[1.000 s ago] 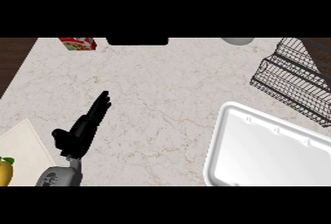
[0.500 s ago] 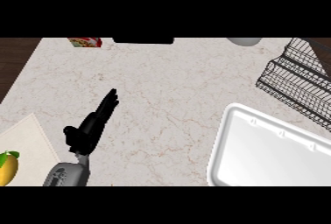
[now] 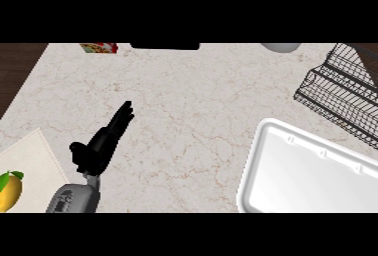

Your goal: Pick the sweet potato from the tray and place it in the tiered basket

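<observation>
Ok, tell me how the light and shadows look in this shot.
Head view: flat, even light over the counter, no glare; the left hand casts no clear shadow; the white tray shows soft shading only along its rim; the wire basket stays dark and cut off at the right edge.

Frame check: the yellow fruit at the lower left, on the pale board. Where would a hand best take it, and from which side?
Probably across the yellow fruit's rounded middle, coming down from above: it lies on the pale board with its top bare. The open left hand is nearest, to its right. The view's edge cuts off its left side.
</observation>
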`<act>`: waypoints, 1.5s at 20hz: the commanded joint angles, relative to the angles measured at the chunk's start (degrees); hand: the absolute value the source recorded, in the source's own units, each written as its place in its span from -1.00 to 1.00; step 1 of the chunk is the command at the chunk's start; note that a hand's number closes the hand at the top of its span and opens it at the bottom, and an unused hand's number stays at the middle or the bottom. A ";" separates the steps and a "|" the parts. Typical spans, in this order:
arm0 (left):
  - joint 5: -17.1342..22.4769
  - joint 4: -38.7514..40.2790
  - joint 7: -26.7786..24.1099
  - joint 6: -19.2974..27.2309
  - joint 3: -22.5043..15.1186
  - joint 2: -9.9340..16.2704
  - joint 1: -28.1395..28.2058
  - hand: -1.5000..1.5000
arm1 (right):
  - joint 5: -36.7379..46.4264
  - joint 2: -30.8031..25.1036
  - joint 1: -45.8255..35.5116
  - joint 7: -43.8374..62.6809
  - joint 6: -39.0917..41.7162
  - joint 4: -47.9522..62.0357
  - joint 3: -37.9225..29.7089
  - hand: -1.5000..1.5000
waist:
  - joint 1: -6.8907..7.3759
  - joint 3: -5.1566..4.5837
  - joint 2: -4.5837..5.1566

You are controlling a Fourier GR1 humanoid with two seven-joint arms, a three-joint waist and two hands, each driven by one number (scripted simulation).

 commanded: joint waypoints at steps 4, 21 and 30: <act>-0.50 1.37 0.29 0.84 1.03 -0.29 -1.43 0.00 | 4.98 6.43 -9.76 -5.48 -3.31 13.94 3.19 1.00 | -0.53 0.03 0.00; 0.22 -3.31 1.69 -0.45 1.24 0.50 1.86 0.00 | -5.38 12.93 -20.10 6.91 -0.53 28.67 -7.75 -1.00 | -1.35 0.01 -0.40; -0.35 -2.55 0.34 -0.21 1.14 -0.05 2.79 0.00 | -4.64 8.01 -15.68 -0.28 -15.99 25.32 -10.85 -1.00 | -1.58 0.03 -0.32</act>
